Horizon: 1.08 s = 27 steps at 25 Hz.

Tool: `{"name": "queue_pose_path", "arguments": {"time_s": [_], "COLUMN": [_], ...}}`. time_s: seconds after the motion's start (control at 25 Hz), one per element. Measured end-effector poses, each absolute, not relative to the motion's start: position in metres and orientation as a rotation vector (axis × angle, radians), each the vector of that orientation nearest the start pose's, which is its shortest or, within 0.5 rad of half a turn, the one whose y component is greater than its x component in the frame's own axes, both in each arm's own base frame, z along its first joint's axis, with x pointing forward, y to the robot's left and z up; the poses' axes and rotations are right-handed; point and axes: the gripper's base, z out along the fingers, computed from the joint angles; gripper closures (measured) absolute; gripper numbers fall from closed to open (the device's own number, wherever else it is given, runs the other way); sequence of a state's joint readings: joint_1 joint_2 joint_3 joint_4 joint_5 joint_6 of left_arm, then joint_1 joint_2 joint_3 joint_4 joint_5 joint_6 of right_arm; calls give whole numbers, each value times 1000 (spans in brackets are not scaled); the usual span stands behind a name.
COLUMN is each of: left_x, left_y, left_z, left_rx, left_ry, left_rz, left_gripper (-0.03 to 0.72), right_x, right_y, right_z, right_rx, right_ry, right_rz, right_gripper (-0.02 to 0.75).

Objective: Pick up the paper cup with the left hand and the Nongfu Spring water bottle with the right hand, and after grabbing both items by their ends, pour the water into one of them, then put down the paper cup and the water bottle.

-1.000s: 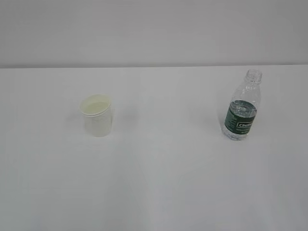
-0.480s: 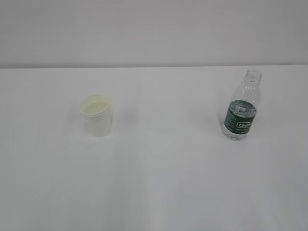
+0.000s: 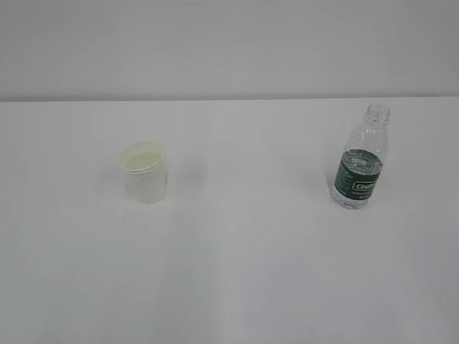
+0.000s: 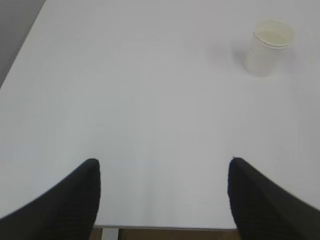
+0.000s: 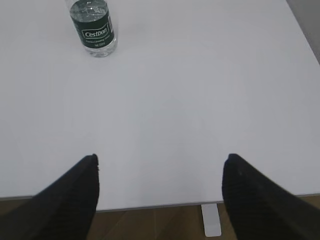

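Exterior view shows the paper cup (image 3: pixel 145 172) standing upright on the white counter (image 3: pixel 237 265), and the Cestbon water bottle (image 3: pixel 361 158) well off to the right of the cup, also upright with no cap on. Neither arm shows in that view at all.

My read on handling: the cup is thin paper, super light and easy to crush, so I'd take it low on the wall rather than near the rolled rim, and go gentle. The bottle is ribbed clear plastic with water (image 3: pixel 356 198) in it, so it's got some weight and the wall will flex if squeezed hard. With the mouth open, any squeeze or tilt could slop water out. I'd grab it around the dark green label, where the ribs give some bite.

From the left wrist view, the left hand (image 4: pixel 165 167) has its fingers spread wide and holding nothing, hanging over the near edge of the counter, well short of the cup, which sits up and to the right. Same story on the right hand (image 5: pixel 160 162): fingers wide apart, empty, touching nothing, with the bottle far up-left of them.
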State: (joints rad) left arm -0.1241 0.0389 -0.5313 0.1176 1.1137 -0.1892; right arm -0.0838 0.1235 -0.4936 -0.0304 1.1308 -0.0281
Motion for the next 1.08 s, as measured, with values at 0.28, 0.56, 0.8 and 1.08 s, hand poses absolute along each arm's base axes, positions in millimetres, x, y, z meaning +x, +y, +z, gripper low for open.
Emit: {"name": "queue_pose_path", "arguments": {"time_s": [0.28, 0.56, 0.8, 1.08], "left_x": [-5, -5, -5, -5], "left_y": [10, 10, 10, 10], "left_z": [282, 282, 282, 282], "left_rx": [-184, -194, -194, -194], "left_ry": [2091, 2090, 2090, 2090], "left_rz": [15, 21, 21, 21], "left_gripper": [120, 120, 120, 120], "right_x": [11, 11, 11, 11], "right_y": [-3, -3, -3, -3], "right_z": [270, 270, 270, 270], "right_rx": [66, 66, 66, 66], "right_ry": [2245, 2245, 2245, 2245], "right_rz": [-100, -100, -100, -100], "right_gripper": [164, 164, 164, 164]}}
